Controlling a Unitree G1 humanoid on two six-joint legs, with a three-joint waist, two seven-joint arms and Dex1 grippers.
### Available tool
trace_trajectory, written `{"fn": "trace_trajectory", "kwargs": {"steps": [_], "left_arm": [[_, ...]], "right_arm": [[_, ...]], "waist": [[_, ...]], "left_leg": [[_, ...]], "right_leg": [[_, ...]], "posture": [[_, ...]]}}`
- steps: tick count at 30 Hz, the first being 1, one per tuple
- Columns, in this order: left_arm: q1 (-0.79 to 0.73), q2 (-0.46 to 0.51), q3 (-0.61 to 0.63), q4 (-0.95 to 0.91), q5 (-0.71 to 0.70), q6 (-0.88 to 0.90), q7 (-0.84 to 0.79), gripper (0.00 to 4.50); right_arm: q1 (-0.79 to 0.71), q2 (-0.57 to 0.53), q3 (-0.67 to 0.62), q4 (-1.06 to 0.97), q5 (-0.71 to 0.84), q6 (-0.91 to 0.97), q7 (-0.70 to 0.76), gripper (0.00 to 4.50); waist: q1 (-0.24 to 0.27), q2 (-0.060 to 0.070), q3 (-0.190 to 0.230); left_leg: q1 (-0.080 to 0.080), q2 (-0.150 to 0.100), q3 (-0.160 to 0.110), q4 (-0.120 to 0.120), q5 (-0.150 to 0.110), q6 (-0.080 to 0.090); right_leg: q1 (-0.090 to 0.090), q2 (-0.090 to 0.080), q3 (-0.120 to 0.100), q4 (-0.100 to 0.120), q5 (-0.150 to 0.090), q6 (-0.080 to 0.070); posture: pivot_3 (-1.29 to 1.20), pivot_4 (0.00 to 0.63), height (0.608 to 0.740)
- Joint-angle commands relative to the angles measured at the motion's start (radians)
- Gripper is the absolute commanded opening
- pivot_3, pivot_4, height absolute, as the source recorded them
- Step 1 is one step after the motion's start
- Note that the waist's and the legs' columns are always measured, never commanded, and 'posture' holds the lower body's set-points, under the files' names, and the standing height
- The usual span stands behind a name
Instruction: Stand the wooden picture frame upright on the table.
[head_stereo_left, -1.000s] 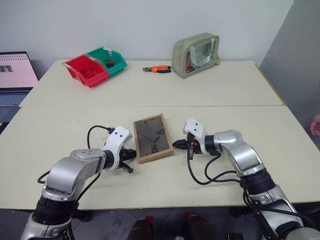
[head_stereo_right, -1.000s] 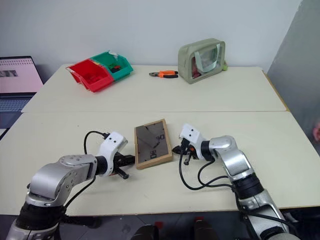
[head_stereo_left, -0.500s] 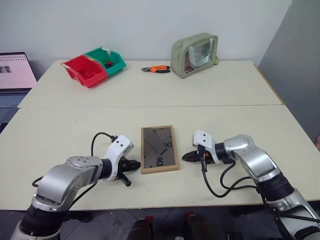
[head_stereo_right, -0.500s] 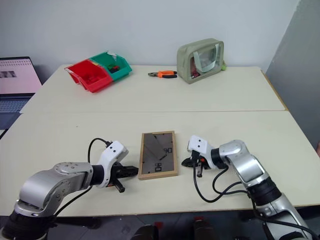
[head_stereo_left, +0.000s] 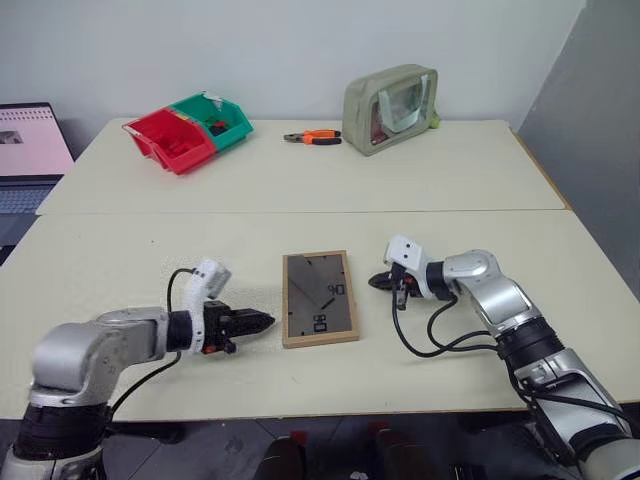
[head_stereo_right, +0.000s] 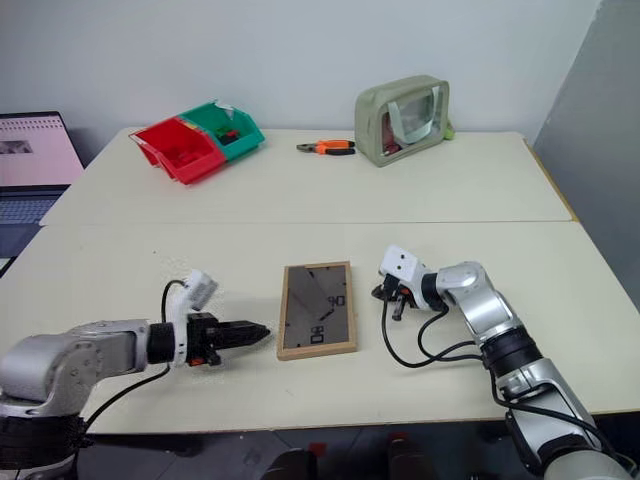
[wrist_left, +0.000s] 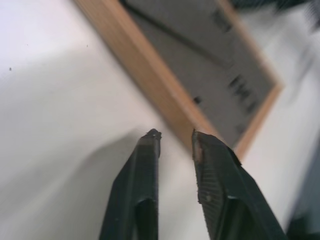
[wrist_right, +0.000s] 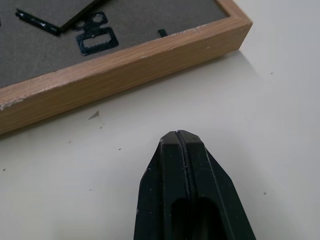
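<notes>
Since the wooden picture frame (head_stereo_left: 320, 298) lies flat and back-up on the counter (head_stereo_left: 120, 270), on the near slab between the two arms, it is judged to be a light, stiff thing of thin wood, with a front that may be glazed and so is best not knocked or dropped face-down. The smooth counter is likely to let it slide when pushed at one edge, so it would best be taken by the wooden rim, pinched across a long side or braced from both sides, rather than by the thin fold-out stand on the dark back panel. The left gripper (head_stereo_left: 262, 321) is held just beside the frame's left edge, its jaws parted by a narrow gap and closed on nothing. The right gripper (wrist_right: 181, 137) is seen near the frame's right edge without touching it, its jaws pressed together and empty.
</notes>
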Motion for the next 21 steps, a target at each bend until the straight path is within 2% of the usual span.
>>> {"fn": "trace_trajectory", "kwargs": {"steps": [1, 6, 13, 21], "left_arm": [[-0.047, -0.014, 0.128, 0.065, -0.144, 0.194, 0.007, 2.18], [-0.052, -0.021, 0.116, 0.147, -0.229, 0.209, 0.081, 3.16], [-0.084, -0.071, 0.080, 0.223, -0.204, 0.209, 0.137, 4.45], [-0.084, -0.092, -0.013, 0.287, -0.157, 0.160, 0.117, 4.45]], "right_arm": [[0.012, -0.012, -0.019, -0.065, 0.005, 0.007, -0.004, 0.00], [0.040, -0.001, -0.017, -0.130, 0.017, 0.054, -0.017, 0.00], [0.087, 0.001, -0.014, -0.213, 0.022, 0.111, -0.034, 0.00], [0.099, 0.023, 0.001, -0.256, 0.023, 0.152, -0.056, 0.00]], "waist": [[-0.001, 0.000, 0.000], [-0.001, 0.000, 0.000], [0.001, 0.000, 0.000], [0.000, 0.000, 0.000]], "left_leg": [[0.000, 0.000, 0.000, 0.000, 0.000, 0.000], [0.001, 0.000, 0.000, 0.000, 0.000, 0.000], [0.001, 0.001, -0.001, 0.000, 0.000, 0.000], [0.001, 0.000, 0.000, 0.000, 0.000, 0.000]], "right_leg": [[0.000, 0.000, -0.001, 0.000, 0.000, 0.000], [0.000, 0.000, 0.000, 0.000, 0.000, 0.000], [0.000, 0.000, 0.000, 0.001, 0.000, 0.000], [0.000, 0.000, 0.000, 0.001, 0.000, 0.000]], "posture": [[0.00, 0.150, 0.740], [0.00, 0.150, 0.740], [0.00, 0.150, 0.740], [0.00, 0.150, 0.740]]}}
